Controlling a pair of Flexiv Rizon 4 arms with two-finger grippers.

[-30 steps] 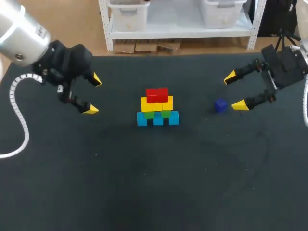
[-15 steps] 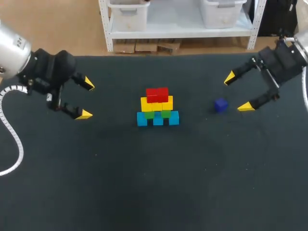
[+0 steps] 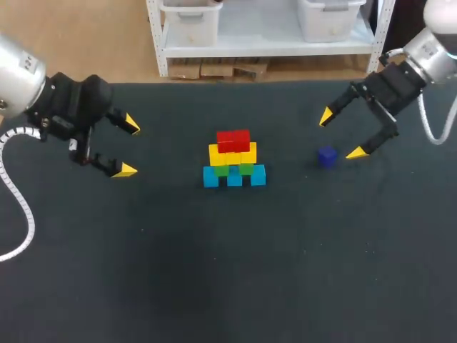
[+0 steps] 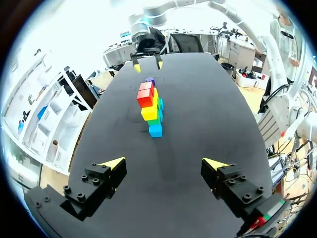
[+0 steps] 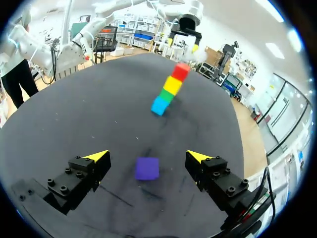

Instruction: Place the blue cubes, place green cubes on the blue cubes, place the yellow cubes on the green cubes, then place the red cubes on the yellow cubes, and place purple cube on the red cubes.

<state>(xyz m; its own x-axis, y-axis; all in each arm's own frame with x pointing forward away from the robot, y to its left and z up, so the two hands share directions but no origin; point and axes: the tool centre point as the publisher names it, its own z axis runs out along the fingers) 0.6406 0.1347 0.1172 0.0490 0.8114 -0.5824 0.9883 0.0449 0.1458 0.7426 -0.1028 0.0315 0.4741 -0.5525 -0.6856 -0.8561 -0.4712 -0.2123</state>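
Observation:
A pyramid of cubes stands mid-table: blue cubes (image 3: 234, 176) at the bottom, green cubes (image 3: 233, 169) on them, then yellow cubes (image 3: 233, 153), with red cubes (image 3: 233, 139) on top. The purple cube (image 3: 327, 156) lies alone on the table to its right. My right gripper (image 3: 340, 134) hovers open just over it. In the right wrist view the purple cube (image 5: 147, 168) shows between the spread fingers of the right gripper (image 5: 147, 156), untouched. My left gripper (image 3: 130, 147) is open and empty, well left of the pyramid. From the left gripper (image 4: 165, 163) the red cubes (image 4: 145, 95) lie straight ahead.
The table (image 3: 228, 271) is a dark mat with bare room in front of the pyramid and on both sides. A white cable (image 3: 21, 193) hangs from my left arm over the left edge.
My right gripper has swung left and towards the purple cube. My left gripper drew back to the left early on, then stayed put. The cubes have not moved.

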